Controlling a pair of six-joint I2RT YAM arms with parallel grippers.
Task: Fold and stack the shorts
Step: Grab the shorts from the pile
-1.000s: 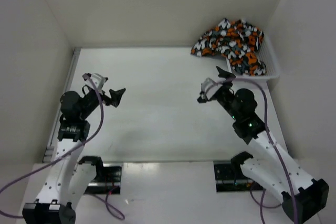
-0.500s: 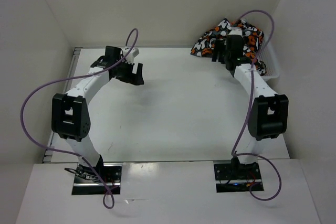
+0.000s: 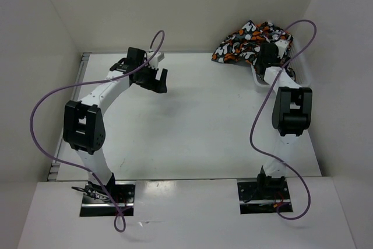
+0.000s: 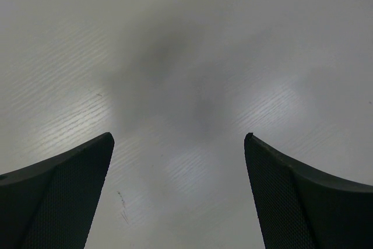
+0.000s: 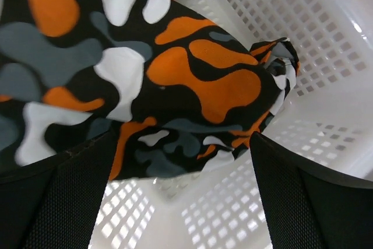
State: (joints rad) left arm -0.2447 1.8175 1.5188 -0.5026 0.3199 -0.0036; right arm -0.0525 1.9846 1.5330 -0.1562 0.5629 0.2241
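Fingers of the left gripper [image 4: 179, 138] are held wide apart over the bare desk [image 3: 192, 121] near its far left corner, with nothing between them. That arm has been shifted only slightly rightward. At the far right corner, the right gripper [image 5: 185, 138] has been carried deeper into the white mesh basket [image 5: 326, 39]. Its fingers are spread either side of the shorts [image 5: 175, 80] and not yet closed. A grasp to lift them out appears imminent.
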